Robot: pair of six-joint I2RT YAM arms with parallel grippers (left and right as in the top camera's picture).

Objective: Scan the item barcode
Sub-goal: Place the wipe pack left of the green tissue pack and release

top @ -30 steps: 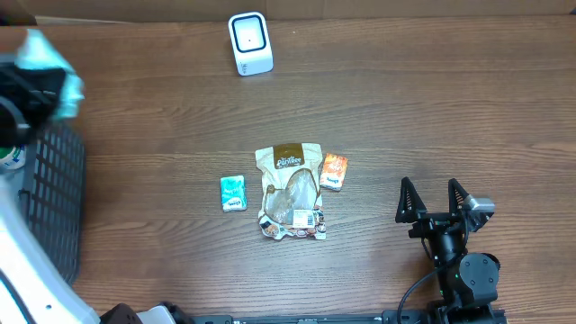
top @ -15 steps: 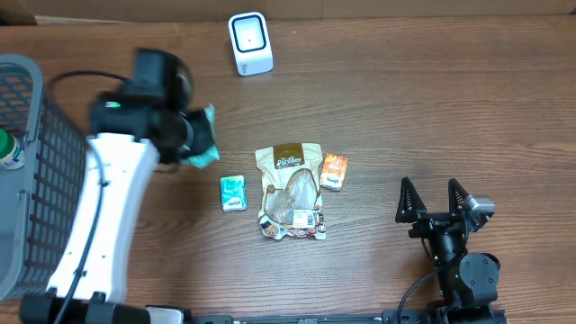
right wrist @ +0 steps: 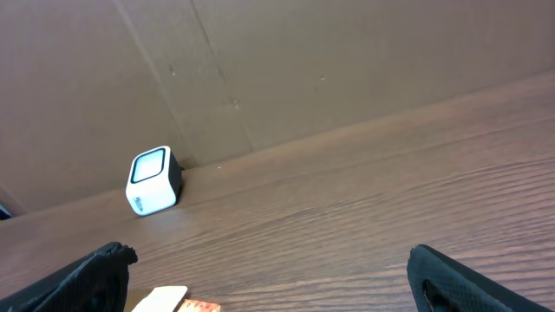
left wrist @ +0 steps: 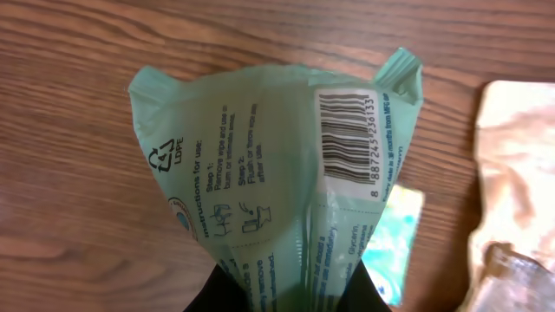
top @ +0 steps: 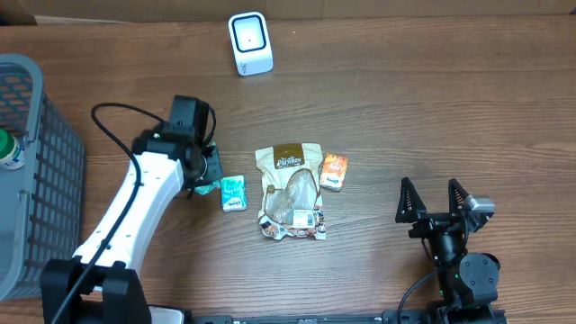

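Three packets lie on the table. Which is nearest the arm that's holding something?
The small teal packet, right beside the left gripper and its green pack; the tan pouch and orange packet lie farther right.

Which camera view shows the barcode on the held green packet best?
The left wrist view: the barcode on the green packet faces the camera, sharp and whole. The overhead view shows only a green edge of the packet at the tip of the arm, no barcode. The right wrist view does not show it.
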